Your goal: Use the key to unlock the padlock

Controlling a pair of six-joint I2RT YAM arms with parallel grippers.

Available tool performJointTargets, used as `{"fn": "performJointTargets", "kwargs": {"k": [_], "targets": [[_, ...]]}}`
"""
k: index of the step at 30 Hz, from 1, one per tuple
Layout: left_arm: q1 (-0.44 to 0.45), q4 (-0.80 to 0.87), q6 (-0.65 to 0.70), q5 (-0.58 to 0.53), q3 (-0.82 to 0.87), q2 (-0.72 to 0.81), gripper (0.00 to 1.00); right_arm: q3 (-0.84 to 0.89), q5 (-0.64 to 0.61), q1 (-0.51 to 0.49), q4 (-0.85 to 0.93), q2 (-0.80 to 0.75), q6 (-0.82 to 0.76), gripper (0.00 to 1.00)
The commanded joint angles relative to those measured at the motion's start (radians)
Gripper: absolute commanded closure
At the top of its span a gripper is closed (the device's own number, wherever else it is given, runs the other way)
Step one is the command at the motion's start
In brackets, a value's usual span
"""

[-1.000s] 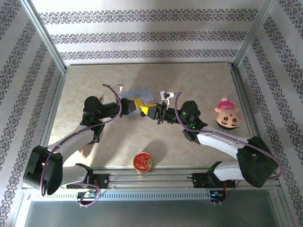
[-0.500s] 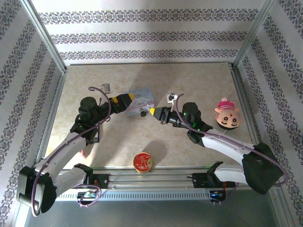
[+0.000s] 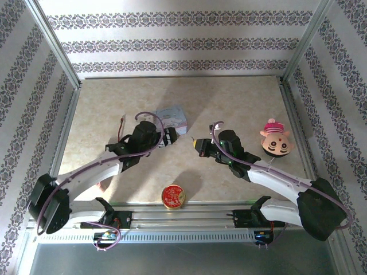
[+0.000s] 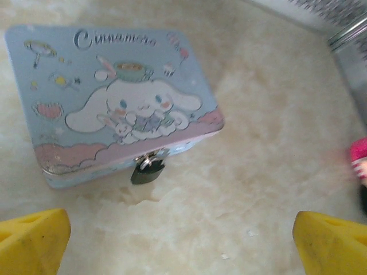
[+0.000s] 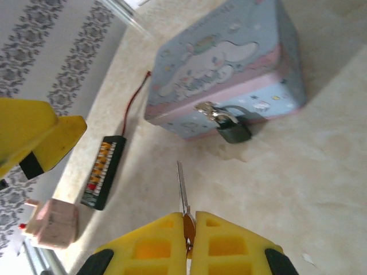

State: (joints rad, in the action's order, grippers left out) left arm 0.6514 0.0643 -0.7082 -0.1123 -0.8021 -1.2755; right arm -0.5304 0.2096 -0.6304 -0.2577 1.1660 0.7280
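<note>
Pinched by its head in the tightly closed right gripper: the thin silvery key, blade aimed toward the padlock but apart from it. Hung from the clasp on the front wall of the pastel-blue Cinnamoroll box, toward the far middle of the table: that small dark padlock, body down at the tabletop. Spread wide and gripping nothing, just before the box's clasp side: the left gripper.

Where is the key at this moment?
In the right wrist view the key is pinched in the shut right gripper, its blade aimed at the blue box and stopping short of the padlock on the box's front.
</note>
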Motion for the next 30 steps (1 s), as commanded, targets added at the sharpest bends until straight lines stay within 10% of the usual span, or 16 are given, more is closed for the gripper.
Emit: {"fn": "performJointTargets", "kwargs": {"k": [1,30], "targets": [[0.033,0.057,-0.011,-0.076,-0.044,-0.068,0.01,0.031,-0.054,0.000,0.043,-0.034,-0.024,1.00],[0.070,0.077,0.093,-0.331,-0.333,-0.645,0.24,0.112,-0.122,0.015,0.094,-0.139,-0.039,1.00]]}}
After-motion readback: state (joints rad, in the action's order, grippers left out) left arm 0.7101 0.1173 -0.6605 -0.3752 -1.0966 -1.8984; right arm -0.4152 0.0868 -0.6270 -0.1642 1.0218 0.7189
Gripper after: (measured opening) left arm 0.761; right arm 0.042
